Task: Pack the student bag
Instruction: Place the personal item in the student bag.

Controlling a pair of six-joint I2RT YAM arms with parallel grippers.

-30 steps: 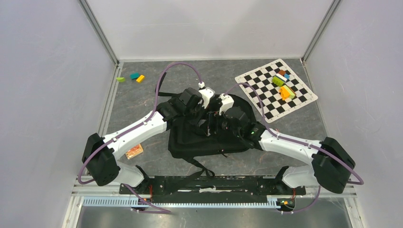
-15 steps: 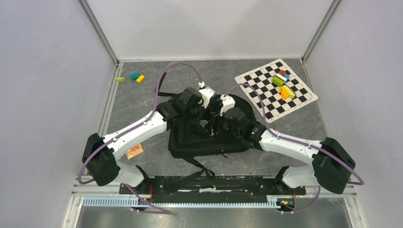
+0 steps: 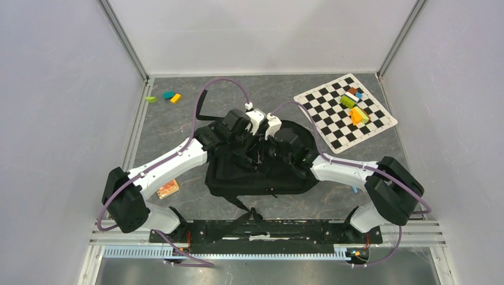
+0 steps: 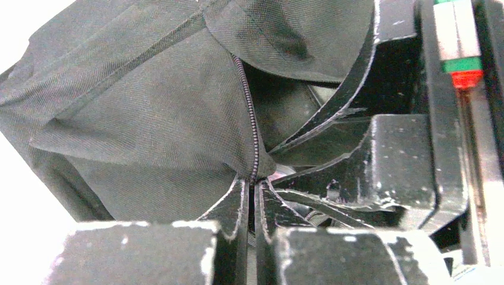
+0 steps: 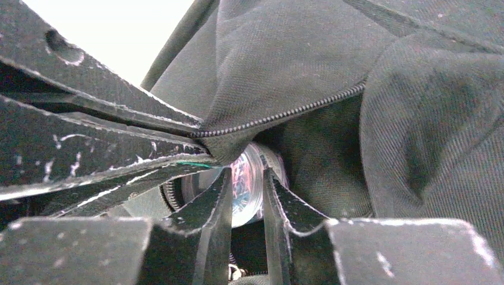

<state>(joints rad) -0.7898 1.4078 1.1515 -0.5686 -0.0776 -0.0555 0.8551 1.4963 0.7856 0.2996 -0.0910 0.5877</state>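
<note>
The student bag (image 3: 261, 178), a black fabric backpack, lies at mid table with both arms meeting over its top. My left gripper (image 4: 252, 185) is shut on the bag's zipper edge (image 4: 249, 119), pinching fabric between its tips and lifting the opening's lip. My right gripper (image 5: 248, 173) stands just inside the opening, its jaws a narrow gap apart with nothing clearly pinched. Through that gap shows a clear round item with pink print (image 5: 249, 190), lying within the bag. In the top view the left gripper (image 3: 254, 145) and right gripper (image 3: 265, 151) are almost touching.
A black-and-white checkered mat (image 3: 333, 119) with several coloured blocks (image 3: 355, 110) lies at the back right. A few small blocks (image 3: 168, 96) sit at the back left. An orange packet (image 3: 168, 189) rests beside the left arm. A bag strap (image 3: 245, 208) trails toward the near rail.
The right arm has swung left and forward toward the left gripper, and its jaws have narrowed from wide open to a small gap. The left gripper has kept its hold.
</note>
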